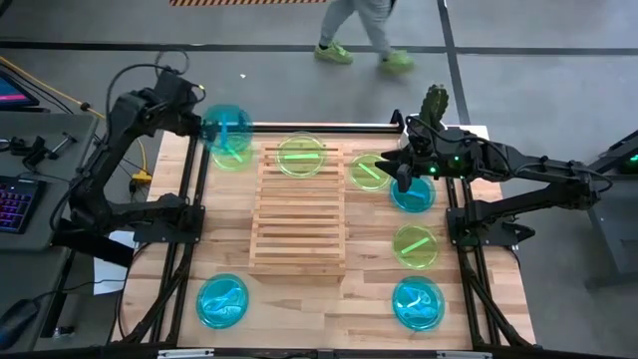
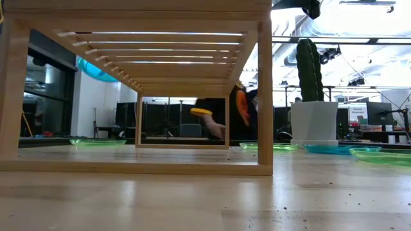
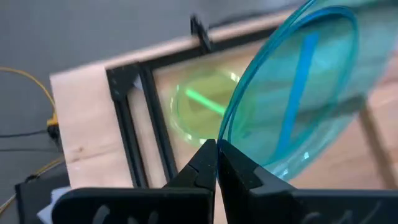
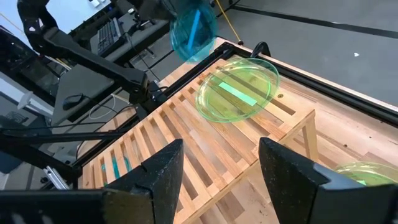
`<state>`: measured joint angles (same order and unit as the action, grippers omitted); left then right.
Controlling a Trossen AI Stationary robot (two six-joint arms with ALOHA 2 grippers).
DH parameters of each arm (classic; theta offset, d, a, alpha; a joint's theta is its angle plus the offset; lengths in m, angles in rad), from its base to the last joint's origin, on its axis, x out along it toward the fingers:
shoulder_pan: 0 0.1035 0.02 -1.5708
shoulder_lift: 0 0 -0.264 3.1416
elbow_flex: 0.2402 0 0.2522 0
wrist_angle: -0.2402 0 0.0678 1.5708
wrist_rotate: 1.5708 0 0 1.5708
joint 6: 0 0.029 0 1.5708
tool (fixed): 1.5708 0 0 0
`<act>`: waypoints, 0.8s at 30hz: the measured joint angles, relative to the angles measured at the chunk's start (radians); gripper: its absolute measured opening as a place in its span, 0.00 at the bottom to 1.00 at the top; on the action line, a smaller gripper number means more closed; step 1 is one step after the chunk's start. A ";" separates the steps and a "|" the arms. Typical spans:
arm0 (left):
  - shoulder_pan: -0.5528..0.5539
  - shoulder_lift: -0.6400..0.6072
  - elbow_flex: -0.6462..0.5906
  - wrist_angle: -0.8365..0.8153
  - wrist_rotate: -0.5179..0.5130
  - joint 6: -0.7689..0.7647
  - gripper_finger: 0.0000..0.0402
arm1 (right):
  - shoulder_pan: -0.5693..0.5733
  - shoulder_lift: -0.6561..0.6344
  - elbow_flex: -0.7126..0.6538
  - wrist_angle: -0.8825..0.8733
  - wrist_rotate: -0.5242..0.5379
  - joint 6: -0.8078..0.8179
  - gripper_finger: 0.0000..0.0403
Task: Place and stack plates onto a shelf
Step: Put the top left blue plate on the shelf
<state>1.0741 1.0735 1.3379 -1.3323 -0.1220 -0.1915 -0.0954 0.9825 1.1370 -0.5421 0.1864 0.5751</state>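
Note:
My left gripper (image 1: 206, 128) is shut on a cyan plate (image 1: 227, 128), held in the air over the table's far left corner, above a lime green plate (image 1: 233, 158) lying on the table. The wooden slatted shelf (image 1: 297, 209) stands mid-table, and a green plate (image 1: 301, 155) rests flat on its far end. My right gripper (image 1: 403, 170) is open and hovers just right of the shelf's far end, over a green plate (image 1: 367, 174) and a cyan plate (image 1: 413, 194) on the table. In the right wrist view its fingers (image 4: 221, 168) hold nothing. My left gripper pinches the cyan plate's rim (image 3: 225, 138) between its two shut fingers (image 3: 205, 163). The plate is lifted clear and tilted steeply, its face and blue bar mark turned up past the fingertips.
More plates lie flat on the table: a green one (image 1: 416, 244) and a cyan one (image 1: 417, 302) to the right, and a cyan one (image 1: 221, 301) near left. A potted cactus (image 1: 436, 104) stands at the far right edge. A person walks beyond the table (image 1: 359, 40).

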 joint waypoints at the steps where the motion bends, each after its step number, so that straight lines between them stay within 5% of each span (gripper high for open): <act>1: 0.000 -0.001 0.022 0.001 -0.001 -0.007 0.00 | 0.000 0.000 0.000 0.000 0.000 0.000 0.48; 12: -0.115 -0.025 0.200 -0.003 0.193 -0.152 0.00 | 0.000 -0.001 0.000 0.055 0.001 -0.022 0.48; 24: -0.565 -0.046 0.243 0.005 0.288 -0.512 0.00 | 0.000 -0.002 0.000 0.164 -0.004 -0.084 0.48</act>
<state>0.5087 1.0275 1.5806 -1.3270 0.1658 -0.7031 -0.0952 0.9802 1.1370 -0.3786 0.1823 0.4915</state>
